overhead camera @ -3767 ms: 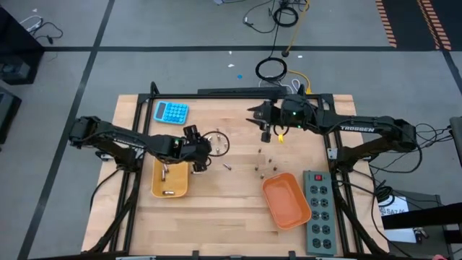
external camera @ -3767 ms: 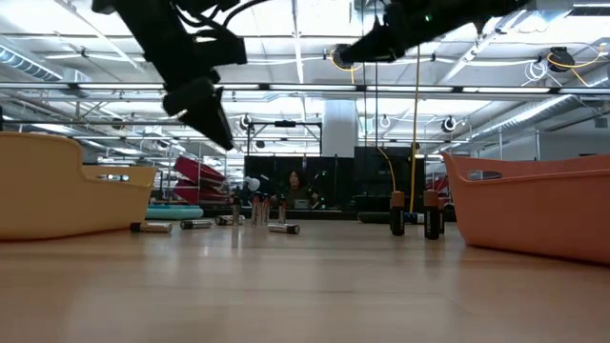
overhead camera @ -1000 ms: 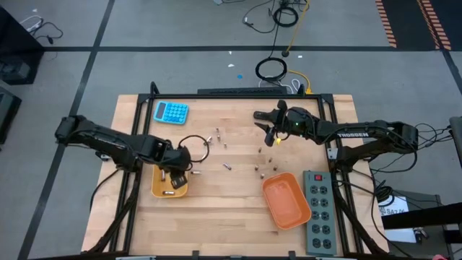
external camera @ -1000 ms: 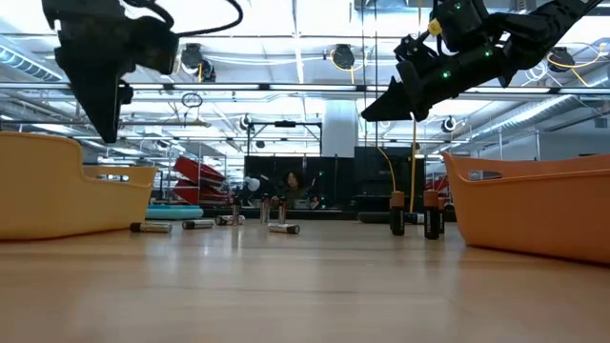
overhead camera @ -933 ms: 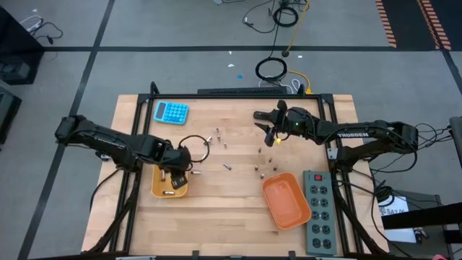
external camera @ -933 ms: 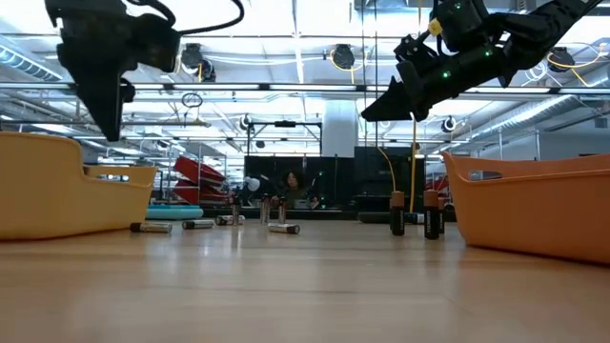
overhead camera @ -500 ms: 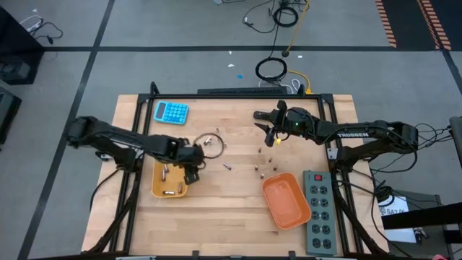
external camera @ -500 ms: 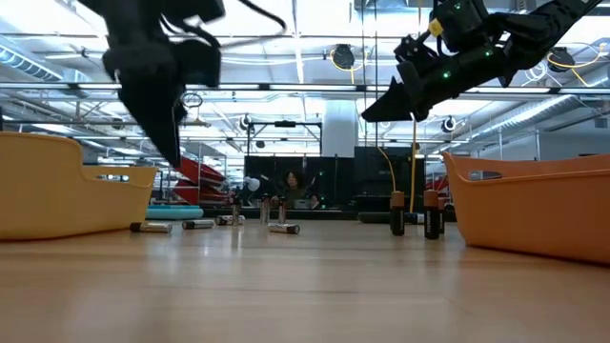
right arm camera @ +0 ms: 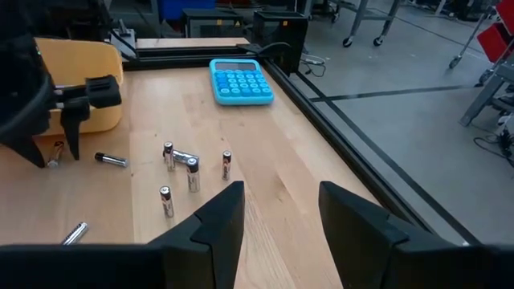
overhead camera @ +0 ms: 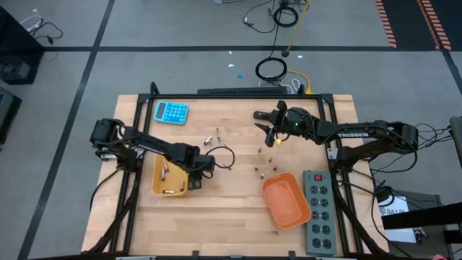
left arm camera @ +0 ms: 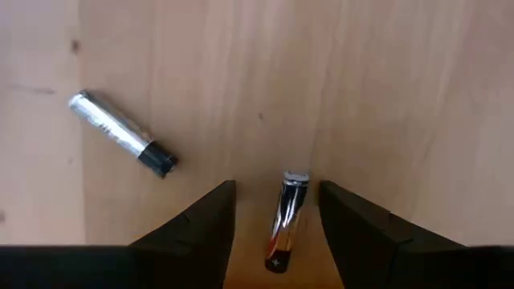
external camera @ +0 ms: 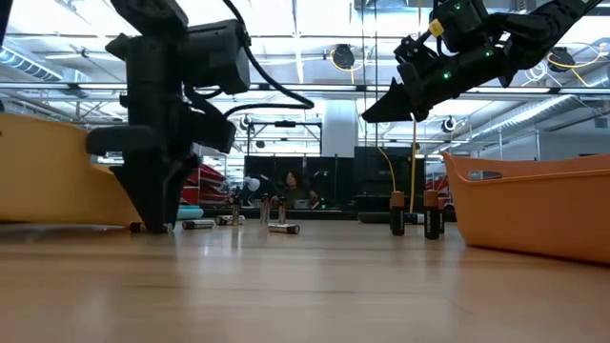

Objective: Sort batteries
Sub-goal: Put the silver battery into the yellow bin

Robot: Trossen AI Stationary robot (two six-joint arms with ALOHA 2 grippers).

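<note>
The left gripper (overhead camera: pixel 196 178) has swung away from above the yellow tray (overhead camera: pixel 167 189) and dropped to the table (overhead camera: pixel 238 217) just right of that tray, at centre-left of the high view. A second ago it hung over the tray's right edge, which suggests one delivery is done and the next pick is starting. Its jaws stand parted, grasping nothing, and straddle a battery (left arm camera: pixel 284 218) lying flat on the wood. In the left wrist view that battery sits at lower centre, between the two fingers (left arm camera: pixel 197 229), its long axis running along the gap between them, silvery end toward the top of the frame and dark end toward the bottom. A closing squeeze should therefore meet its round sides squarely.

A second battery (left arm camera: pixel 122 132) lies at upper left of that view, well apart, slanting from upper left down to lower right with its dark end lowest.

The right gripper (overhead camera: pixel 270 133) has moved lower; it waits raised at upper centre-right of the high view, jaws parted and empty. More loose batteries (overhead camera: pixel 262 169) lie just below it, just above the orange tray's upper-left corner, so sorting is far from finished.
</note>
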